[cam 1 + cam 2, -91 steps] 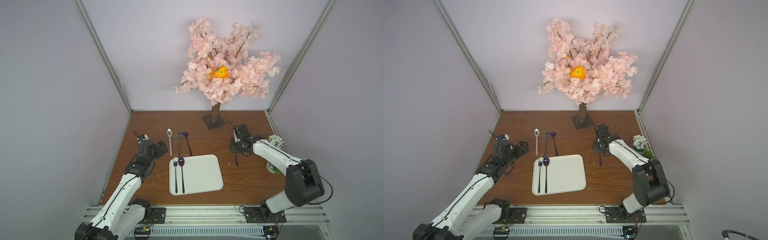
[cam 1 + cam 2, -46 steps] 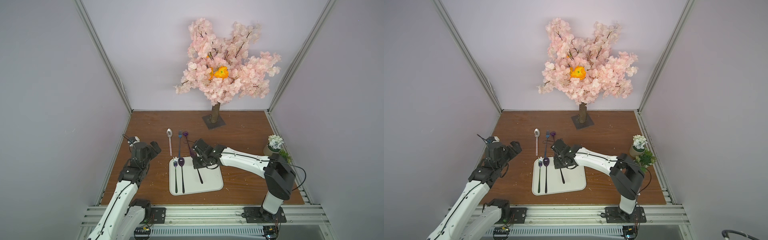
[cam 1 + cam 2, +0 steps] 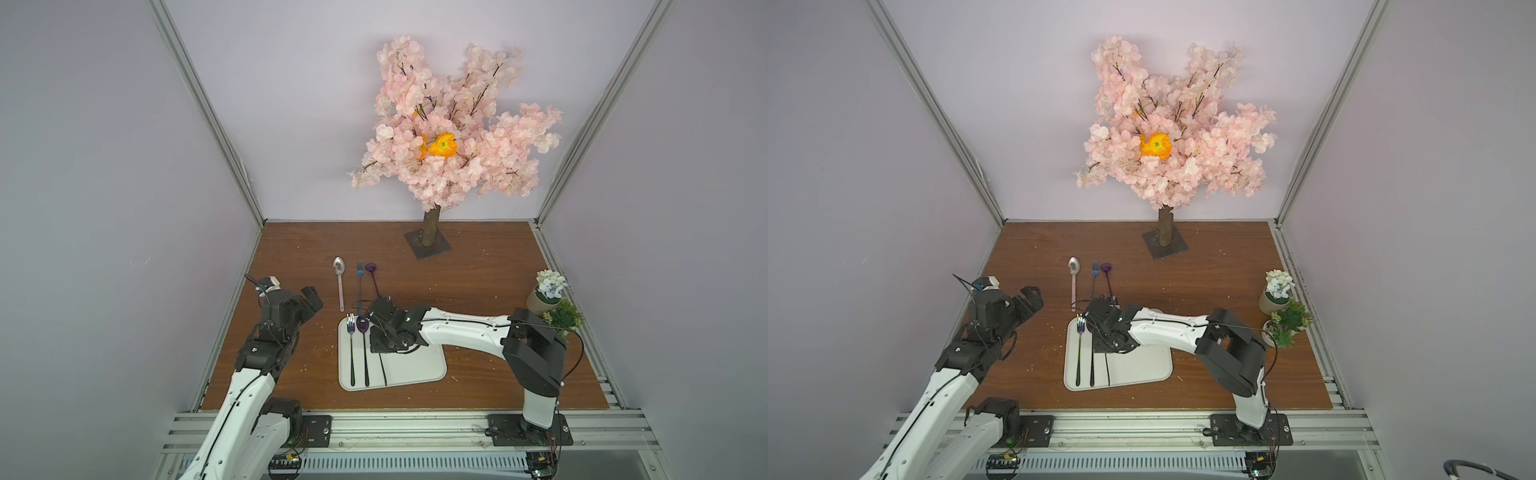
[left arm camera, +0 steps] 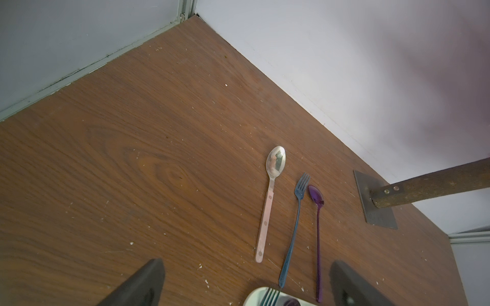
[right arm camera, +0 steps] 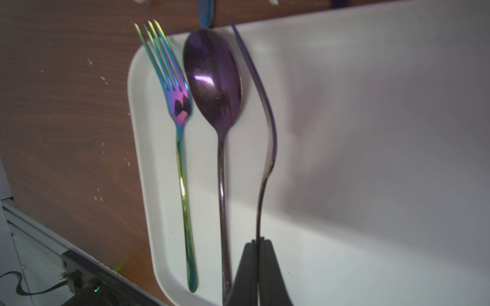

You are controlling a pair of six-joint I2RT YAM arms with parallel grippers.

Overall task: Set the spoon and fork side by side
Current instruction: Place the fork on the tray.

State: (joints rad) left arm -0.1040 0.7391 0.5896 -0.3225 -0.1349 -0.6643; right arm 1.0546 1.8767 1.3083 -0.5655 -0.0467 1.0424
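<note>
Right gripper [image 5: 257, 242] brought third utensil [image 5: 268, 127] to tray [image 5: 371, 132], three on table [image 3: 478, 291]

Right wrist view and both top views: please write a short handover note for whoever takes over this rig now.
Left gripper: open, empty, above the table left of the tray.
Right gripper: shut on a thin purple utensil seen edge-on, type unclear, held over the tray beside the purple spoon.
Done: rainbow fork and purple spoon lie side by side on the tray.
To do: probably set down and release the held utensil. Pink-handled spoon, blue fork and small purple spoon lie on the table beyond the tray.
</note>
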